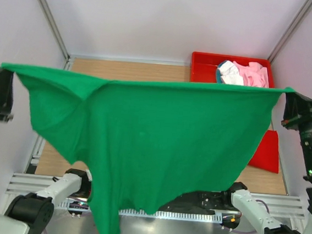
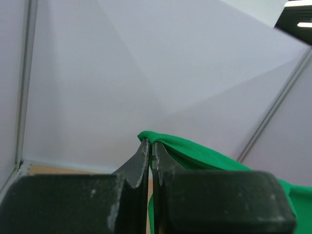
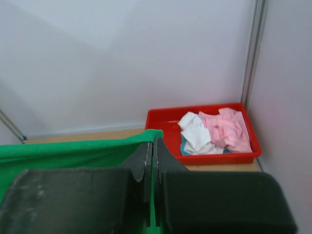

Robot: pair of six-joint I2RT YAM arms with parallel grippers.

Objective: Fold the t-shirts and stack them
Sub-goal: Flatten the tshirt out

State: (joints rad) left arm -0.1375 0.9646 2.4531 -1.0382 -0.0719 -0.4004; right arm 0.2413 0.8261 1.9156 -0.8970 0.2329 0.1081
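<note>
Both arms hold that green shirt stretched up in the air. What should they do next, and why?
Probably lower both arms together to lay the green t-shirt flat on the table. The left fingers and right fingers each pinch a top corner, so it hangs spread in the air, not yet folded.

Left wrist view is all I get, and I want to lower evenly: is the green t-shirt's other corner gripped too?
Observer: Yes, the right gripper is shut on the green t-shirt at its far corner; it hangs stretched across to the left gripper.
Operator: Is the hem level?
Observer: No, in the top view its longest tail droops on the left side, lower than the right.
Operator: Where are the other shirts?
Observer: A pink t-shirt and a white t-shirt lie crumpled in the red tray, far right on the table.
</note>
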